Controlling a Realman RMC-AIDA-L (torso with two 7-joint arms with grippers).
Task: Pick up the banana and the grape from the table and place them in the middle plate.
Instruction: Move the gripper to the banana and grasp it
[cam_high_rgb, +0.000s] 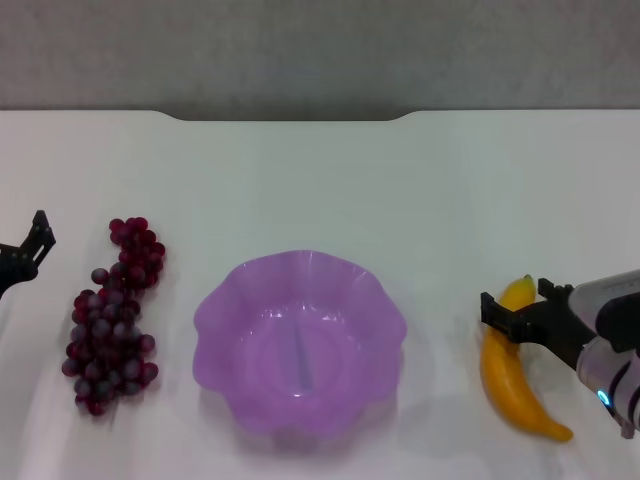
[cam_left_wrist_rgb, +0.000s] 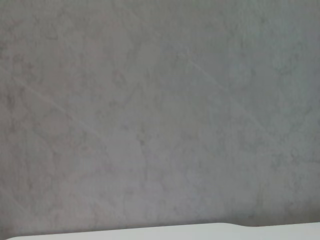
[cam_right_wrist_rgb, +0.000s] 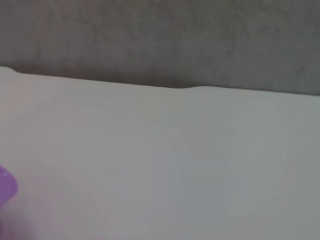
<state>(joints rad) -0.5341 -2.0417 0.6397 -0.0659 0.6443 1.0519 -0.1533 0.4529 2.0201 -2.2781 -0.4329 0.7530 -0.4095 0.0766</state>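
Observation:
In the head view the yellow banana (cam_high_rgb: 512, 378) lies on the white table (cam_high_rgb: 320, 180) to the right of the purple scalloped plate (cam_high_rgb: 300, 340). The plate holds nothing. My right gripper (cam_high_rgb: 518, 302) is open, with one finger on each side of the banana's upper end; I cannot tell whether it touches the fruit. The bunch of dark red grapes (cam_high_rgb: 112, 315) lies left of the plate. My left gripper (cam_high_rgb: 28, 250) is at the left edge of the view, left of the grapes and apart from them. A sliver of the plate (cam_right_wrist_rgb: 6, 187) shows in the right wrist view.
The table's notched far edge (cam_high_rgb: 290, 118) meets a grey wall (cam_high_rgb: 320, 50). The left wrist view shows the wall (cam_left_wrist_rgb: 160, 110) and a strip of table (cam_left_wrist_rgb: 200, 232). Bare tabletop lies beyond the plate.

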